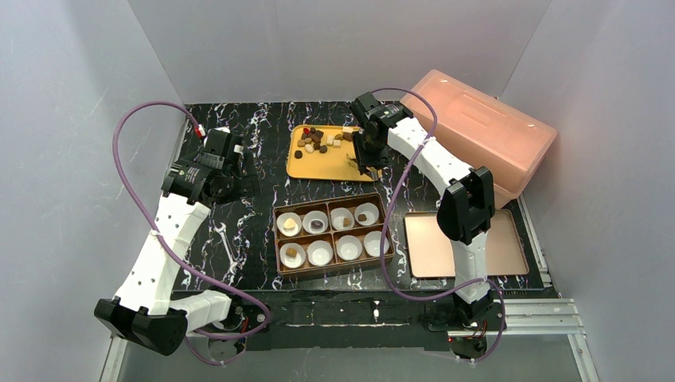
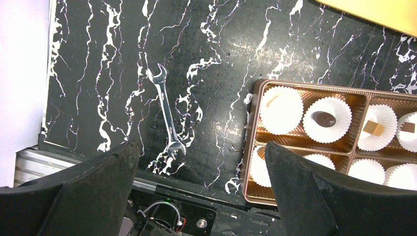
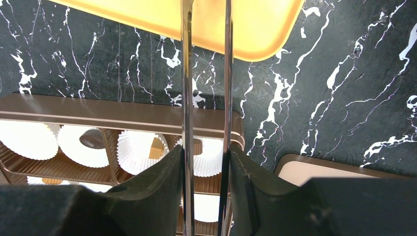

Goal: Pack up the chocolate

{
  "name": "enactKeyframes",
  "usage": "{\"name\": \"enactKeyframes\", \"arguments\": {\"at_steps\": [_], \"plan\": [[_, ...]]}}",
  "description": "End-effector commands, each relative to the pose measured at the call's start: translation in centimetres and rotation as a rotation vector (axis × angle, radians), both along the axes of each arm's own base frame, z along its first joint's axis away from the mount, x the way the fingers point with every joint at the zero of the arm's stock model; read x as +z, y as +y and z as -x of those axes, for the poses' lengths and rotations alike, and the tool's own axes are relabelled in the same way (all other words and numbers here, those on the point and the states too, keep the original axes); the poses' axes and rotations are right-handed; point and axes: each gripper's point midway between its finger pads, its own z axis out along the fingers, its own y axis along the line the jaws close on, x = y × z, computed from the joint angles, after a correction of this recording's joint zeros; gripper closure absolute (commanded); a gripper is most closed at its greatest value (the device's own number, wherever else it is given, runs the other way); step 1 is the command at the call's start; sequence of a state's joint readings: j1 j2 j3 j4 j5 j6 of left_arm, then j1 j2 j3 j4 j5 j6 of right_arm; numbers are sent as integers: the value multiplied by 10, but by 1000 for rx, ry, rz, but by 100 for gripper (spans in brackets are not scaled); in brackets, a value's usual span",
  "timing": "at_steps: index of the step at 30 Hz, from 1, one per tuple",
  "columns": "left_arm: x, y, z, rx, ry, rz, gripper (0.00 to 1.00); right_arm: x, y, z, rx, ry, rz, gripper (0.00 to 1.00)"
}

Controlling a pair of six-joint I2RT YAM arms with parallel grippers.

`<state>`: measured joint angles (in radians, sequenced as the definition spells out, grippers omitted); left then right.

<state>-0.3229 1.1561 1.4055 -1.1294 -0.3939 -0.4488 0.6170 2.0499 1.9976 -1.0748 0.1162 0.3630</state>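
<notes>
The chocolate (image 1: pixel 322 142), small dark, light brown and cream pieces, lies piled on the yellow tray (image 1: pixel 298 169) at the back. The brown box (image 1: pixel 275 239) holds white paper cups; some have a piece each, such as one cube (image 1: pixel 292 254) and one dark round (image 2: pixel 323 118). My right gripper (image 1: pixel 368 156) is shut on metal tongs (image 3: pixel 186 73) at the tray's near right edge; the tong tips are out of the wrist view. My left gripper (image 2: pixel 199 152) is open and empty, above the table left of the box.
A steel wrench (image 2: pixel 167 113) lies on the black marble table left of the box. The box lid (image 1: pixel 466 243) lies right of the box. A pink plastic container (image 1: pixel 477 127) stands at the back right. Grey walls enclose the table.
</notes>
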Motion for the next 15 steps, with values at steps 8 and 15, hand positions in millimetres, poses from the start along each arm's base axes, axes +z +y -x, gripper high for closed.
{"name": "enactKeyframes", "arguments": {"at_steps": [8, 15], "plan": [[5, 2, 0, 8, -11, 1, 1, 19, 5, -5, 5, -43, -35, 66], [4, 1, 0, 7, -12, 6, 1, 38, 5, -6, 6, -73, -53, 69]]}}
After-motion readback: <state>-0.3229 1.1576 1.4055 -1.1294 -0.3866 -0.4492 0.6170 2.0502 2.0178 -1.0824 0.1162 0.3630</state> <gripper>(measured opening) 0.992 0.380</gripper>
